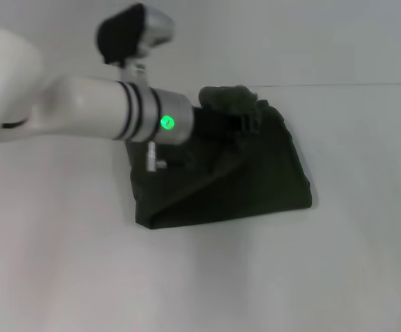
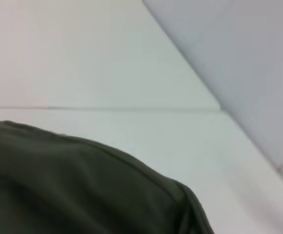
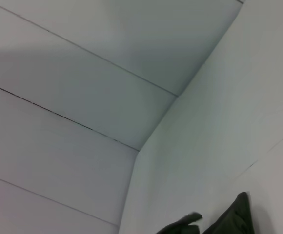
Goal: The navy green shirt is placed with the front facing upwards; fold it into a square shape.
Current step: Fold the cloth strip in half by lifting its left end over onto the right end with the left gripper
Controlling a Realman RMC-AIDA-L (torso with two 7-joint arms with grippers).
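Observation:
The navy green shirt (image 1: 256,180) lies on the white table as a folded, roughly square dark olive bundle at the centre of the head view. My left arm reaches across from the left, and its left gripper (image 1: 246,117) sits over the shirt's far edge. It looks shut on a bunched fold of cloth lifted a little above the rest. The left wrist view is filled low down by the shirt (image 2: 58,185) seen close up. A dark corner of the shirt (image 3: 235,217) shows in the right wrist view. My right gripper appears in no view.
The white table (image 1: 290,277) spreads around the shirt, with bare surface in front and to the right. A thin seam in the table runs just behind the shirt's far edge.

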